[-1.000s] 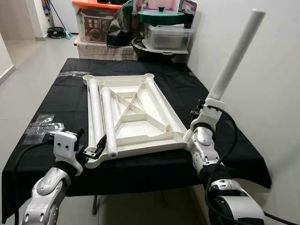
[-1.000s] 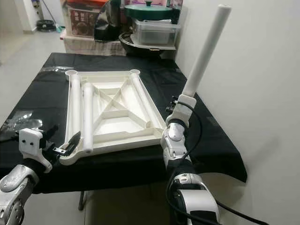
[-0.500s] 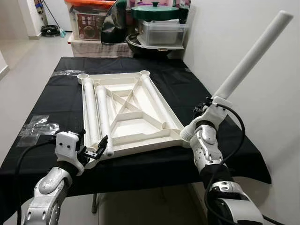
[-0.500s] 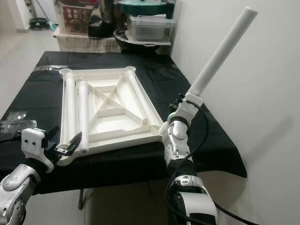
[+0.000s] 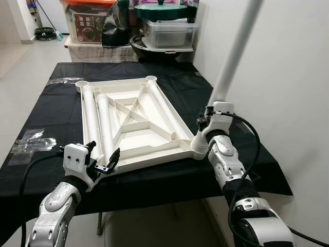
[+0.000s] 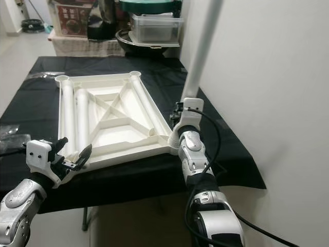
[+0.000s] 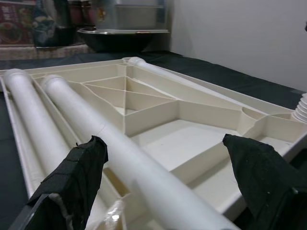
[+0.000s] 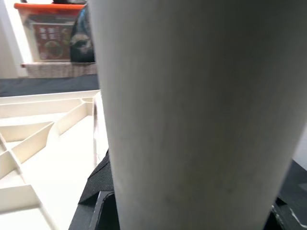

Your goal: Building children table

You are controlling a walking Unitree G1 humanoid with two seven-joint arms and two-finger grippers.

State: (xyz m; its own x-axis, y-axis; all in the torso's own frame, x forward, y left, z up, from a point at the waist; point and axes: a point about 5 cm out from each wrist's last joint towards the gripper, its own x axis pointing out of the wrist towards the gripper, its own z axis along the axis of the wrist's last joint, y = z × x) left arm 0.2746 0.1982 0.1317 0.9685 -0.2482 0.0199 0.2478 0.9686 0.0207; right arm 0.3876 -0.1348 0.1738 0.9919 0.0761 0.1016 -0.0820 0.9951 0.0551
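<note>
The white tabletop (image 5: pixel 154 158) lies upside down on the black-covered table (image 5: pixel 56 108). Two loose white legs (image 5: pixel 105 121) lie along its left side and a third (image 5: pixel 164 110) along its right. My right gripper (image 5: pixel 212 114) is shut on a fourth leg (image 5: pixel 234 56), held nearly upright. The ribbed lower end (image 5: pixel 199 147) of that leg rests at the tabletop's near right corner. My left gripper (image 5: pixel 101 158) is open at the near left corner. Its fingers (image 7: pixel 72 177) straddle the end of a loose leg (image 7: pixel 120 153) without touching it.
A white wall (image 5: pixel 288 77) runs close along the table's right side. Storage boxes, a dark bowl and a lidded container (image 5: pixel 164 33) are stacked beyond the far end. Crumpled clear plastic (image 5: pixel 28 141) lies on the cloth at the left.
My right gripper has swung the held leg from a rightward tilt to nearly upright over the near right corner. The left gripper stays at the near left corner. The camera shifted slightly.
</note>
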